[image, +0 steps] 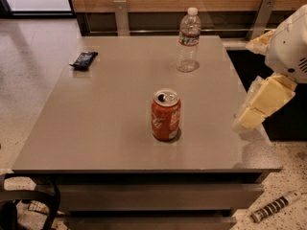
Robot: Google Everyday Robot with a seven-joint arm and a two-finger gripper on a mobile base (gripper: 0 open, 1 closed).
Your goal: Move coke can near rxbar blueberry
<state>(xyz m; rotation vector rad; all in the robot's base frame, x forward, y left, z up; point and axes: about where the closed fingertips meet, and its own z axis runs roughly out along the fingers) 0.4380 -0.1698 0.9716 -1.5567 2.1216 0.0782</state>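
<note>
Grey square table (96, 128) on speckled floor, wood-panelled wall behind. Far-left corner of the top: rxbar blueberry (83, 60), flat in its dark wrapper, close to the edge. Centre, toward the near side: coke can (166, 115), upright, silver top showing, well apart from the bar. Back, right of centre: clear water bottle (188, 40), standing, white cap on. At the table's right edge: gripper (266, 99), cream-padded, hanging well apart from the can; jaws fully open.
</note>
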